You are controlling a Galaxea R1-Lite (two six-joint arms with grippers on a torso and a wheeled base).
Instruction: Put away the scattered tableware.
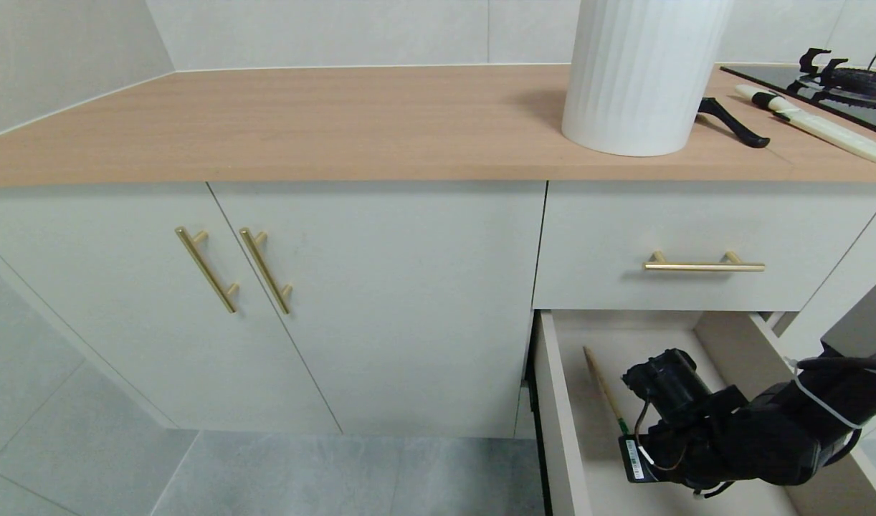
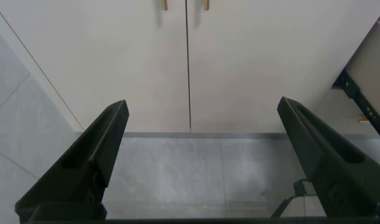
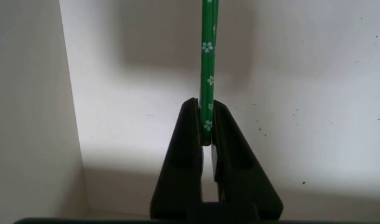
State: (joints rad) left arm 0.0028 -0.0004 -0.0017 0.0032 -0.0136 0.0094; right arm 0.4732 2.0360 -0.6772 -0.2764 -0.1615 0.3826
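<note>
Floor: grey tiles, nearest.
Left gripper: jaws wide apart, holding nothing, above the floor and facing the cabinet doors.
Cabinet doors: pale, shut, gold bar handles.
Countertop: wood-toned, with pale wall tiles behind.
Open drawer: pulled out low on the right, under a shut drawer.
Right gripper: inside the open drawer, clamped on the chopstick.
Chopstick: green flowered end in the jaws, wooden tip towards the drawer's back.
White ribbed container: upright on the countertop, contents hidden.
Beyond it: black handle, pale knife, hob.
</note>
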